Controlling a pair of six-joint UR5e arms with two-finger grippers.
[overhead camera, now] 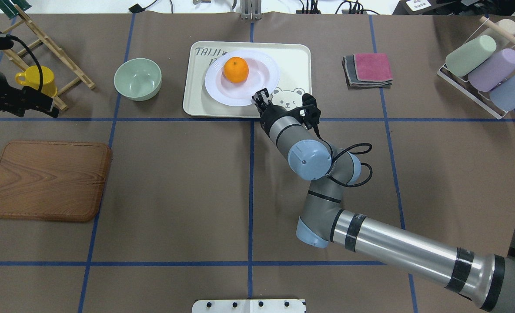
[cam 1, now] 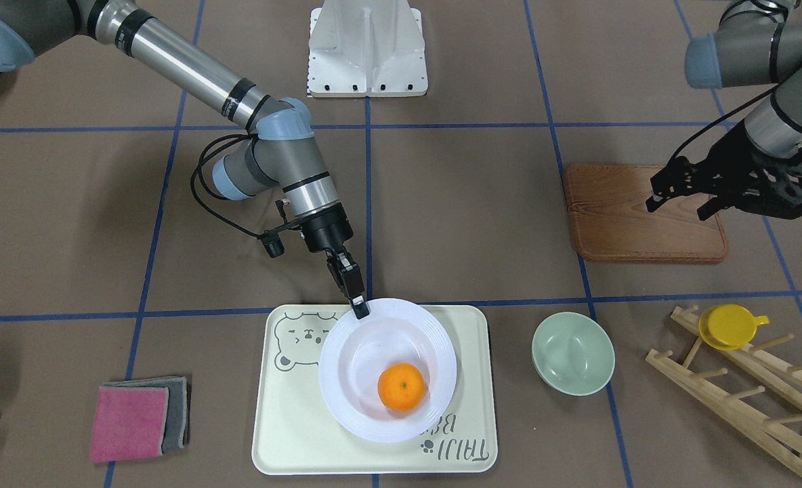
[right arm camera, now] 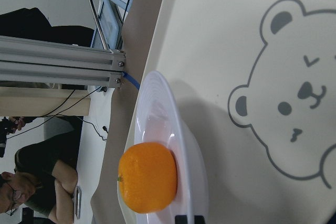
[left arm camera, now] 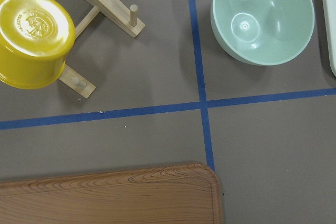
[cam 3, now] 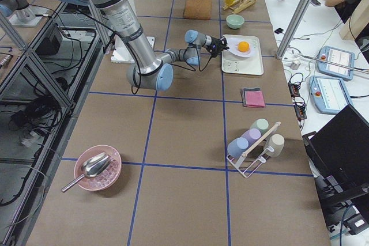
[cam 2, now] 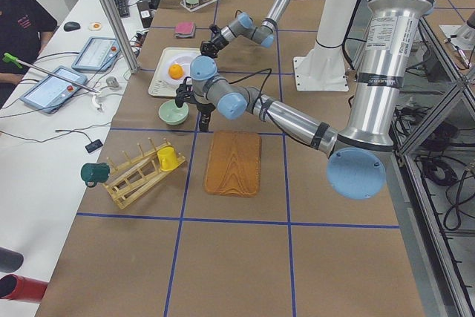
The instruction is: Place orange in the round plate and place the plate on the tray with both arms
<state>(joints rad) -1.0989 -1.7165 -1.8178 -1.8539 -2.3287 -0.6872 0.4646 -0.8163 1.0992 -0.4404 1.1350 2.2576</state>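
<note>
The orange (cam 1: 402, 387) lies inside the white round plate (cam 1: 336, 400), and the plate sits over the cream bear tray (cam 1: 286, 420). My right gripper (cam 1: 360, 310) reaches down to the plate's rim on the robot's side and is shut on it. Two black fingertips show at that rim in the right wrist view, beside the orange (right arm camera: 148, 177). My left gripper (cam 1: 679, 203) hangs open and holds nothing, above the brown wooden board (cam 1: 638, 217), well away from the tray.
A pale-green bowl (cam 1: 572, 353) stands just beside the tray. A wooden peg rack with a yellow cup (cam 1: 729, 327) lies beyond it. Folded pink and grey cloths (cam 1: 140, 417) lie on the tray's other side. A wire rack of pastel cups (overhead camera: 488, 69) stands at the table's far corner.
</note>
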